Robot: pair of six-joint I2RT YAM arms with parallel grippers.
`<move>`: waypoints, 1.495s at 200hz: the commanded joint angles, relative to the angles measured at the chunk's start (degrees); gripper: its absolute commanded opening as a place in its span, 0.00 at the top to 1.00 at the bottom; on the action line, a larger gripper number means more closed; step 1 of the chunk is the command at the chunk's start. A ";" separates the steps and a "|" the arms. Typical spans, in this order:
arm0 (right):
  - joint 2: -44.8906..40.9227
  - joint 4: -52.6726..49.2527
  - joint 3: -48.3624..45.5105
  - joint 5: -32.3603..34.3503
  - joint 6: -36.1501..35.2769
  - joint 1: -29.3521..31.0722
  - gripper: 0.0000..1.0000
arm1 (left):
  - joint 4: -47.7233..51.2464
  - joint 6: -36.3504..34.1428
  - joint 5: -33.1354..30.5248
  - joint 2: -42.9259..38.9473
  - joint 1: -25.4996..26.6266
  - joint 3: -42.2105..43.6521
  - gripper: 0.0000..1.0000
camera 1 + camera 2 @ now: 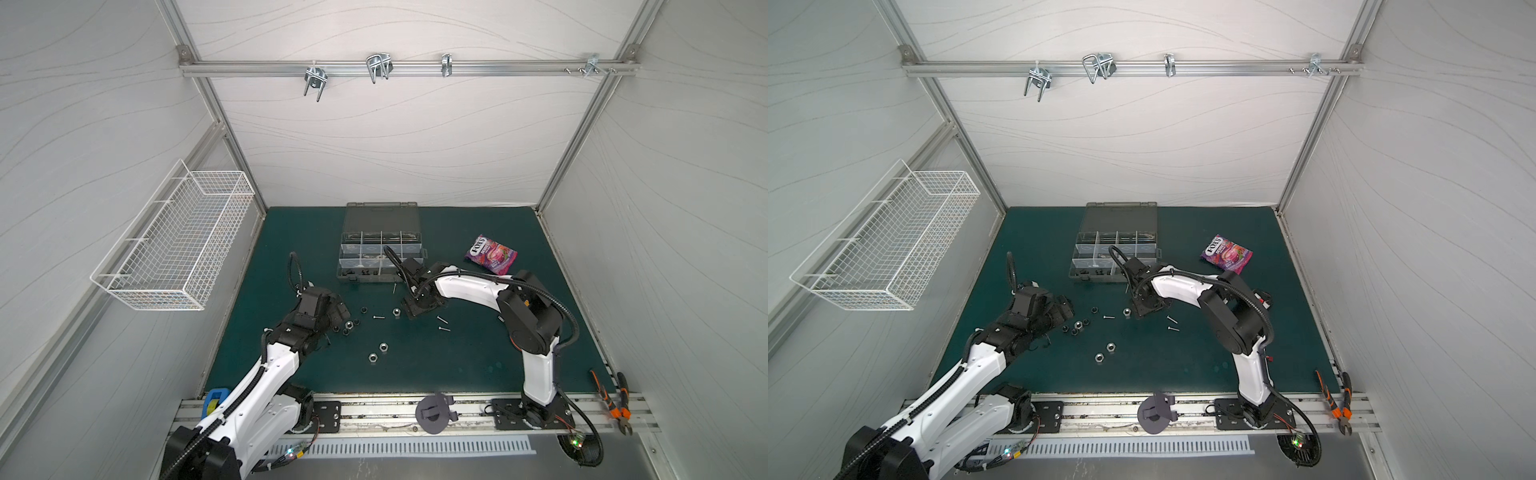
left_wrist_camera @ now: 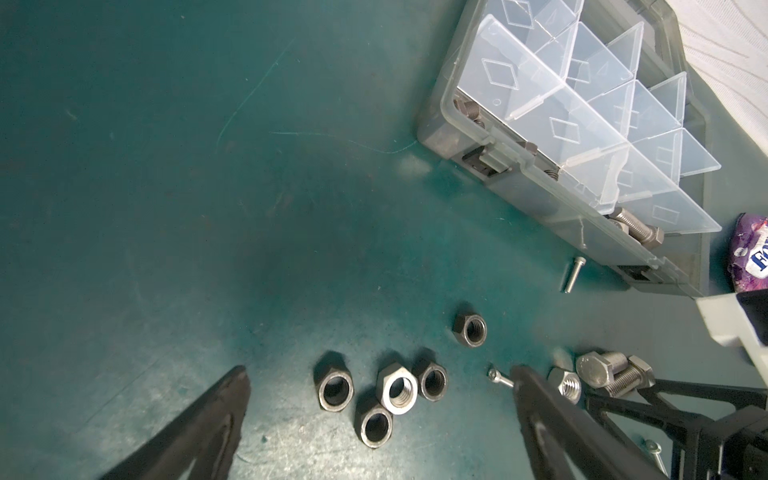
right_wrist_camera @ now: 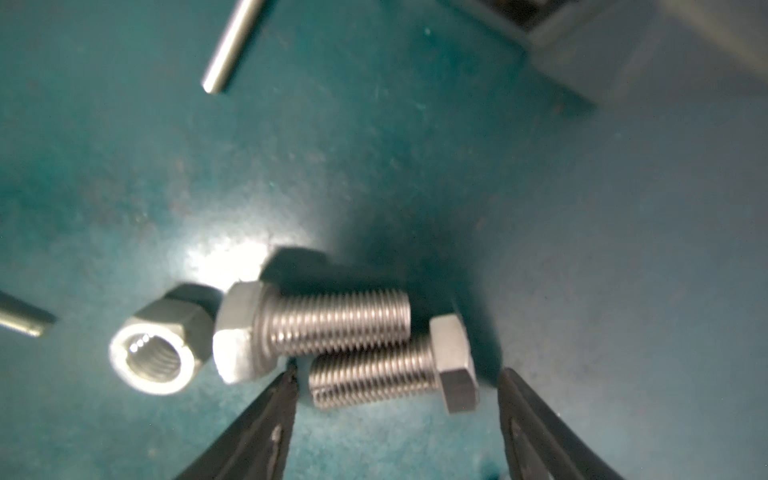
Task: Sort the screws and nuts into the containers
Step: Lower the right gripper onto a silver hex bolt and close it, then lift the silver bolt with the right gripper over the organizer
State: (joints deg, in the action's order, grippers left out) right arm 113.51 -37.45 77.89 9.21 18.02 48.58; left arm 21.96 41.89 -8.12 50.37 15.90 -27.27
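My right gripper (image 3: 399,370) is open and low over the mat, its jaws on either side of a silver hex bolt (image 3: 386,374) without touching it. A second bolt (image 3: 332,328) lies against that one, with a silver nut (image 3: 156,357) beside it. My left gripper (image 2: 380,376) is wide open above a cluster of black nuts (image 2: 334,384) and one silver nut (image 2: 397,392). The grey organizer case (image 1: 357,279) stands open behind them, and bolts (image 2: 636,228) lie in its near compartments. In both top views, thin screws (image 1: 378,317) and more silver nuts (image 1: 383,346) lie loose on the mat.
A purple candy bag (image 1: 492,253) lies right of the case. A white wire basket (image 1: 178,241) hangs on the left wall. Orange-handled pliers (image 1: 615,399) rest at the front right rail, and a grey round part (image 1: 434,411) sits on the front rail.
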 commanded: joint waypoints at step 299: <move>-6.10 -3.22 8.64 2.70 1.72 -0.83 0.71 | -1.86 0.50 -0.27 0.06 -0.17 -0.69 0.01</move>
State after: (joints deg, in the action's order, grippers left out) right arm 107.04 -39.24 82.67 11.35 19.27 47.70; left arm 21.93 42.04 -8.12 50.35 15.90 -27.27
